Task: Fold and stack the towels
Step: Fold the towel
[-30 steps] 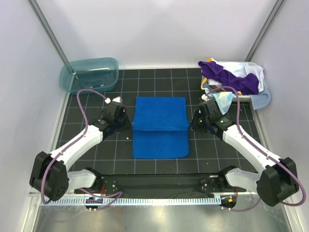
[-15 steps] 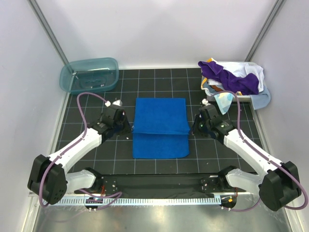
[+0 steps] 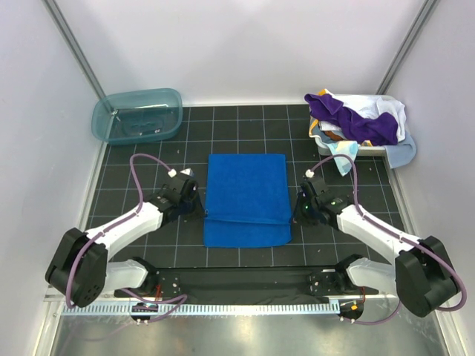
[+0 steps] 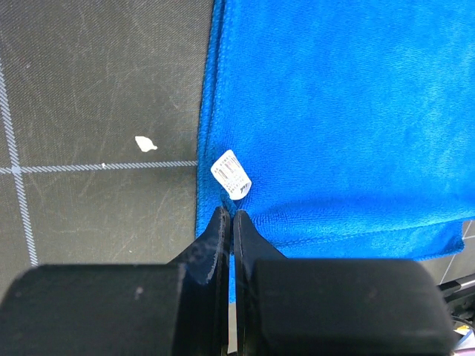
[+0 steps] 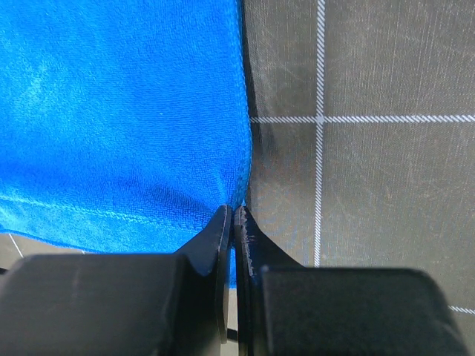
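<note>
while each arm pinches one end of the folded layer's hem, the blue towel [image 3: 246, 189] lies between them at the middle of the mat [image 3: 148, 159], its long axis running far to near. the left gripper [image 4: 231, 216] is clamped on the left edge beside the white label [image 4: 231, 174], and the right gripper [image 5: 232, 213] on the right edge. the held hem lies crosswise, just short of the near hem, so the pull should run toward the bases.

Royal blue towel [image 3: 246, 196] — folded over, flat at centre, other towels [image 3: 356, 122] heaped far-right
</note>
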`<state>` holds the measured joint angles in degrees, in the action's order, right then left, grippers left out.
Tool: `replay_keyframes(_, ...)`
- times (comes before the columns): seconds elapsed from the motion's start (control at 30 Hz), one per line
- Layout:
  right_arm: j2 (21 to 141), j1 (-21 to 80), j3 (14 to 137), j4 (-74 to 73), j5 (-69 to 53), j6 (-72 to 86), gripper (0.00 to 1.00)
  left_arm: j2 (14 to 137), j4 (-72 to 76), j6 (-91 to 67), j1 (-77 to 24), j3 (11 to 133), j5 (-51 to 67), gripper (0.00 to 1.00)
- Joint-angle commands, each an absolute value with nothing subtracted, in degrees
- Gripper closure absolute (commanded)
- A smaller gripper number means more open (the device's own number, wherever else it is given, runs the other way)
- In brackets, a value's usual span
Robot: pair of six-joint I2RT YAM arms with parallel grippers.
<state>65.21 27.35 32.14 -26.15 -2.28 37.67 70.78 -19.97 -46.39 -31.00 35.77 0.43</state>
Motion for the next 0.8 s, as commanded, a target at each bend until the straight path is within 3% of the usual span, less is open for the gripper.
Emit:
replay_keyframes(0.0, 65.3, 27.4, 34.1, -25.0, -0.4, 37.6, 0.99, 70.4, -18.4, -46.2, -30.8, 37.3, -0.6, 1.0)
replay_keyframes(0.37, 63.6, 27.4, 46.7, -33.5, 2.8, 35.9, 0.99, 65.4, -26.4, -44.3, -30.8, 46.2, -2.3, 1.0)
replay_keyframes(0.77, 58.5, 27.4, 49.7, -38.7, 3.4, 35.9, 0.99, 59.4, -31.9, -43.4, -30.8, 48.5, -2.7, 1.0)
